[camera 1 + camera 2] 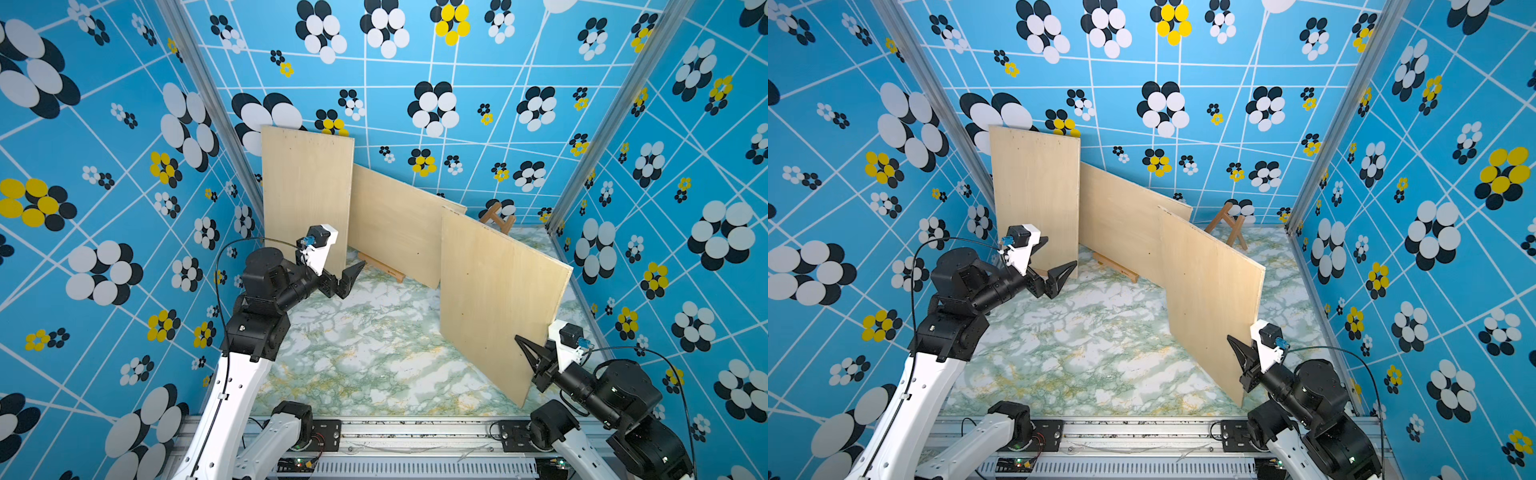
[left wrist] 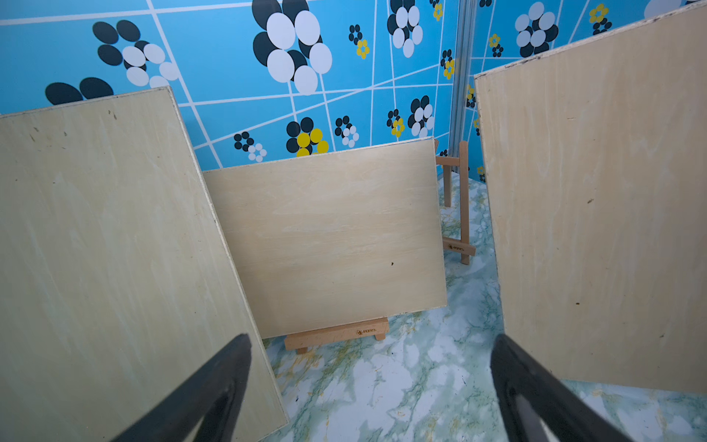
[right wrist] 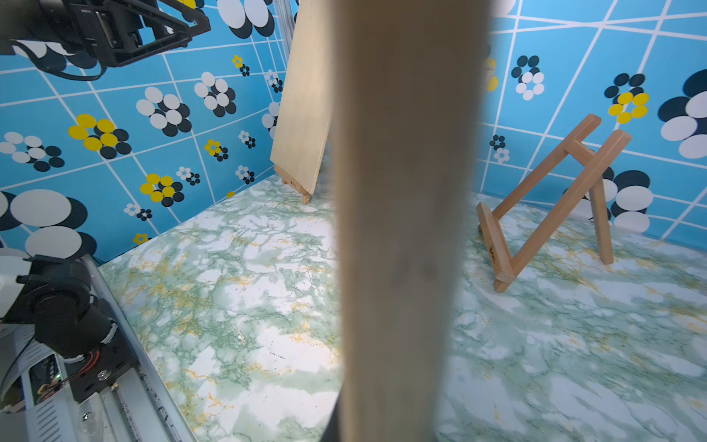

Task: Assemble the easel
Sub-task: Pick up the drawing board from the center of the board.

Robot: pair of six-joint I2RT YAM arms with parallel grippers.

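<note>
Brightly and evenly lit from overhead; only softly shadowed on the marble tabletop [image 1: 374, 353]; crisp across both top views, though bowed outward toward the edges; heavily blurred in the right wrist view on the close board [image 3: 401, 229] filling the middle; sharp behind it.

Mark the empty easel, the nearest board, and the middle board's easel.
empty easel [image 3: 493, 241]: right wrist view, its front ledge.
nearest board [image 1: 498, 299]: in a top view, middle of its face.
middle board's easel [image 2: 336, 333]: left wrist view, its ledge.
</note>
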